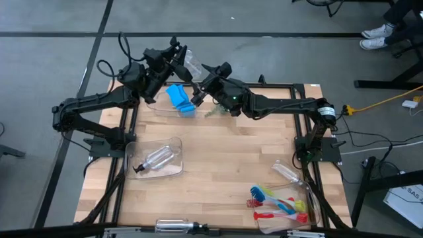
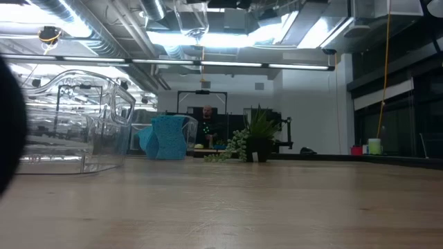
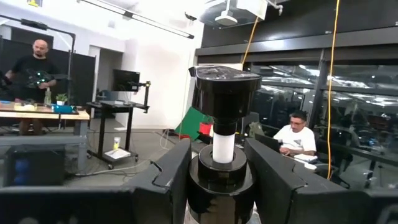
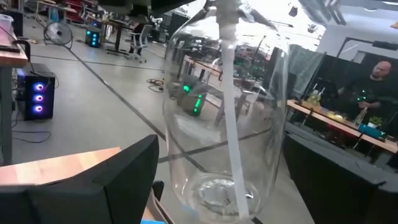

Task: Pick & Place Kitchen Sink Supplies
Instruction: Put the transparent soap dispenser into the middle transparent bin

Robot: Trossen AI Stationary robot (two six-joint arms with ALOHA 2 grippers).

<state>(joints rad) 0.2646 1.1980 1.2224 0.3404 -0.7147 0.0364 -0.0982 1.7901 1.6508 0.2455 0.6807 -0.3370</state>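
— Where's the left gripper [image 3: 221, 177]?

— Raised over the table's [image 1: 225, 158] far edge, pinching a clear bottle [image 1: 192, 65] by the neck. From its wrist, the black pump top [image 3: 224, 87] stands straight ahead, between its two fingers [image 3: 168, 180], and the black collar under the pump sits tight between them.

— And the right gripper [image 4: 217, 186]?

— It faces the side of the bottle's body. Its fingers [image 4: 127, 180] are spread wide, one on each side of the clear body (I can't tell whether either pad touches the plastic).

— So the bottle hangs in the air between the two tools?

— Yes, roughly upright, pump end in the left gripper, base down.

— Anything below them?

— A clear bin [image 1: 158, 108] just under the left gripper, with the blue sponge [image 1: 178, 96] in it, standing on edge.

— The other supplies?

— All well apart from both grippers. A second bottle [image 1: 157, 158] lies in another bin [image 1: 177, 143] on the left arm's side. A third bottle [image 1: 285, 172] lies on the right arm's side, and just in front of it the red, blue and yellow-green brushes [image 1: 279, 202] are bunched together. A fourth bottle [image 1: 173, 226] lies at the table's near edge.
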